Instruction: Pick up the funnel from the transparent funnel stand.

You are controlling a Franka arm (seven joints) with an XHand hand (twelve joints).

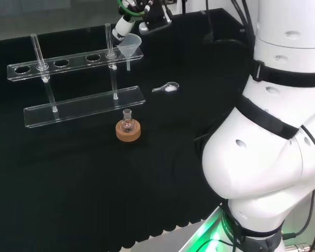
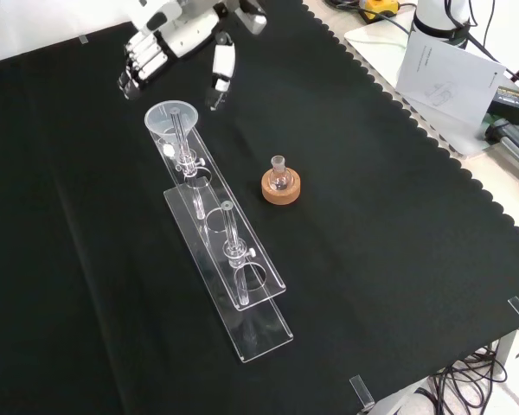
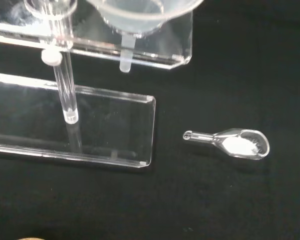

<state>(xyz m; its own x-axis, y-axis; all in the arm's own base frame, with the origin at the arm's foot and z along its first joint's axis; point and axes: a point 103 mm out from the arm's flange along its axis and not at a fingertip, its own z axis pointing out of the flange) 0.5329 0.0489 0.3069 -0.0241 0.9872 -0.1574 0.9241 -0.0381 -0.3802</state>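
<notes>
Funnel (image 1: 130, 44) sits upright in stand (image 1: 68, 63), spout straight down.

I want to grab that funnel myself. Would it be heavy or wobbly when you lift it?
Probably light: the funnel looks thin and see-through. It may wobble or tip, since its wide cone sits above a narrow stem poking through a hole in the clear stand. Its smooth sides could be slippery for the hand, whose fingers hang open nearby.
</notes>
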